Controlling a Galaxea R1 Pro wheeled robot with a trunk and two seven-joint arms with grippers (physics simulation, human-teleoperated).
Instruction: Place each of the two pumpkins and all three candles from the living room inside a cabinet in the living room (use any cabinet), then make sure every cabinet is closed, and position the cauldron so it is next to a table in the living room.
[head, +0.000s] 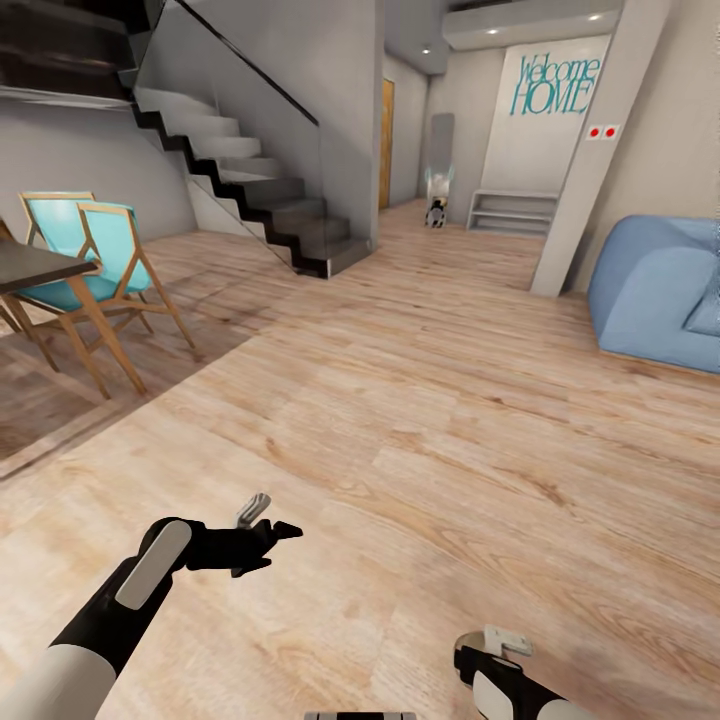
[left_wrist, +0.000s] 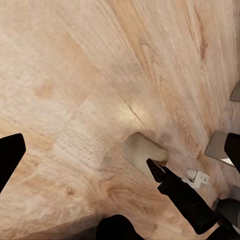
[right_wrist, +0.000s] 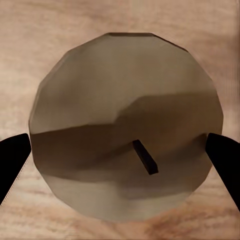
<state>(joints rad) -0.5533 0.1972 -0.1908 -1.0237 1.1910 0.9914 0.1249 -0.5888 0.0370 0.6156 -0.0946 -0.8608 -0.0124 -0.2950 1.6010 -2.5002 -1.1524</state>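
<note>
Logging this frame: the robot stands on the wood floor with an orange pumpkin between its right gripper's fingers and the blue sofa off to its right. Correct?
Not quite: the right wrist view shows a beige-grey candle with a dark wick between the right gripper fingers, not a pumpkin. The wood floor and the blue sofa on the right are as stated.

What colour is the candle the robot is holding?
Beige-grey, with a small dark wick; the candle shows best in the right wrist view.

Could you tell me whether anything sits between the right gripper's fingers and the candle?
Nothing visible does. In the right wrist view the candle fills the space between the two dark fingers, its wick end facing the camera, with wood floor behind.
</note>
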